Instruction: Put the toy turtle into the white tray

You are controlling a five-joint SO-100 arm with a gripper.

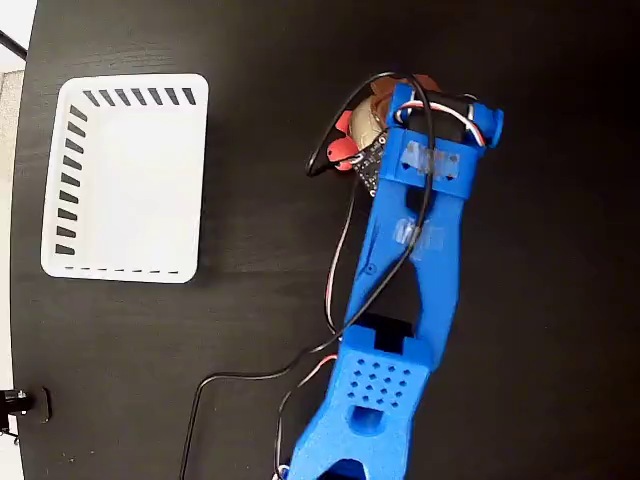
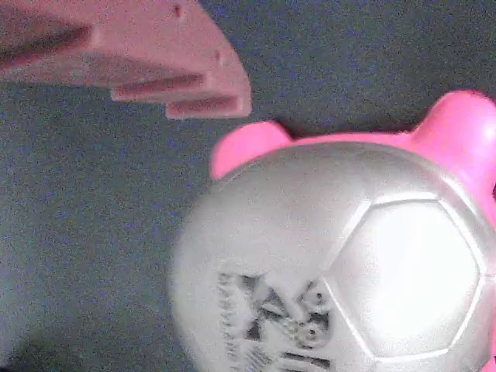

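Observation:
The toy turtle lies on the black table at the upper middle of the fixed view, mostly covered by the blue arm's head; its beige shell and red legs stick out to the left. My gripper hangs right over it. In the wrist view the turtle's shell with its black mark fills the lower right, with pink legs at its upper edge. One pink finger shows at the top left, just clear of a leg; the other finger is out of frame. The gripper looks open around the turtle. The white tray lies empty at the left.
The blue arm stretches from the bottom edge up to the turtle. Black and red cables loop along its left side. The table's left edge runs just beyond the tray. A small black clamp sits at the lower left.

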